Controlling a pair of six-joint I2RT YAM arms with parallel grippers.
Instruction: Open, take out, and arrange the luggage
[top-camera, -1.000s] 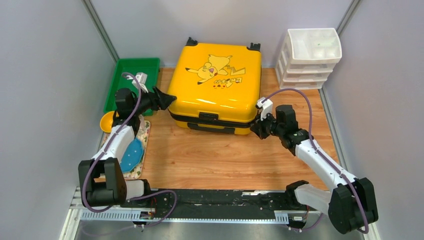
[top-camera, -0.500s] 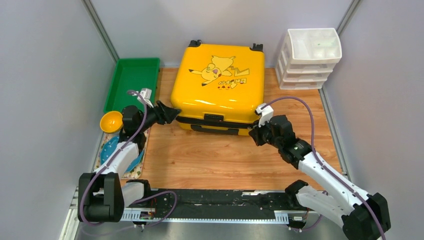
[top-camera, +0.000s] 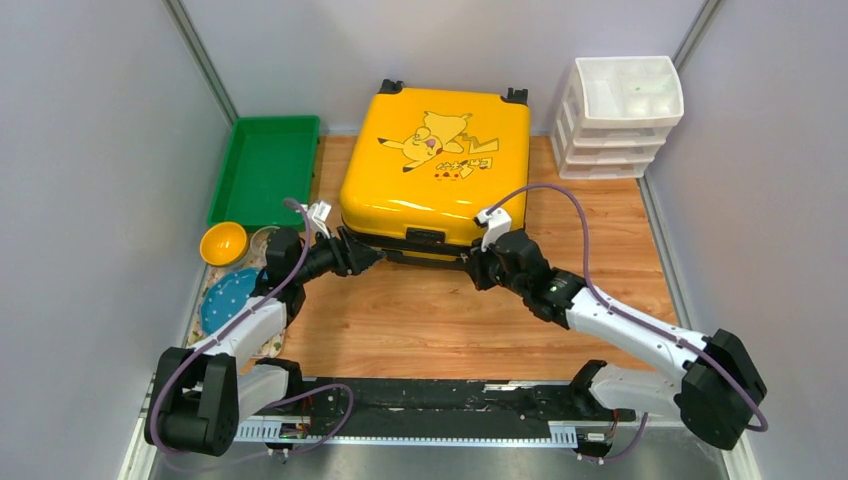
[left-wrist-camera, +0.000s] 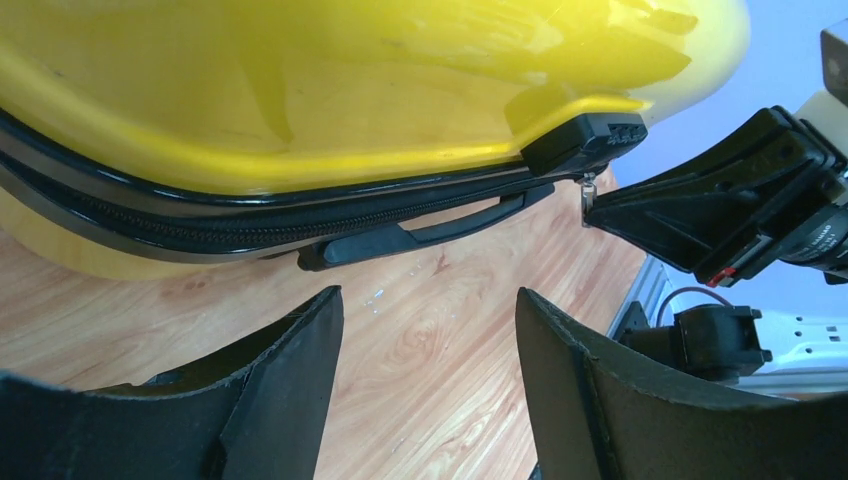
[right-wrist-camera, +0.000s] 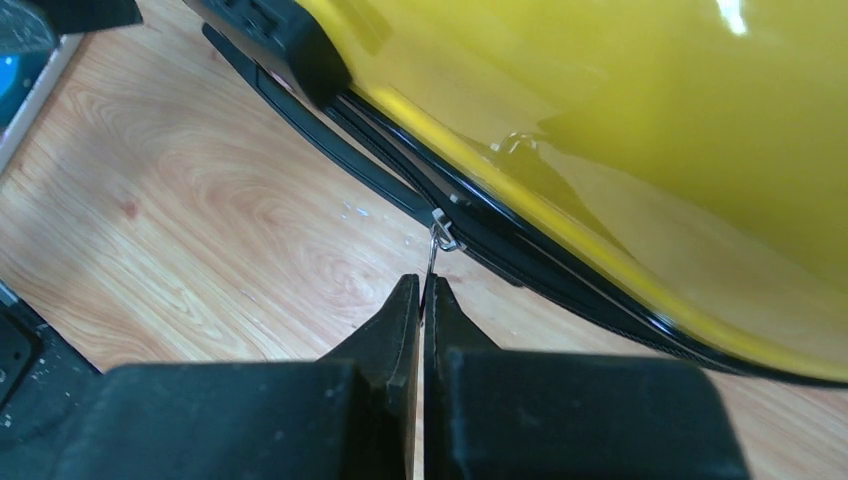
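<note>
Yellow hard shell sits at the back middle of my overhead view. The luggage (top-camera: 435, 165) lies flat on the wooden table (top-camera: 430, 330) with its shells together, cartoon print up and wheels toward the far wall. The green tray (top-camera: 262, 170) sits to its left and the white drawer unit (top-camera: 618, 115) to its right. An orange bowl (top-camera: 223, 243) and a blue plate (top-camera: 222, 302) lie beside my left arm. Both arms reach in to the case's near edge, with the left gripper (top-camera: 372, 260) left of the carry handle and the right gripper (top-camera: 470, 268) right of it.

On the left wrist camera my fingers (left-wrist-camera: 290, 390) stand wide apart, with only bare wood between them. They are just short of the shell and touch nothing. Ahead of them I see the black carry handle (left-wrist-camera: 420, 235) and, above it, the zipper track (left-wrist-camera: 200, 225) running under the yellow lid. The right gripper's black tip comes in from the right.

On the right wrist camera the jaws are pressed together, pinching the small metal zipper pull (right-wrist-camera: 434, 255). The pull hangs from the black track just below the upper shell's edge. The wood below it is bare.
</note>
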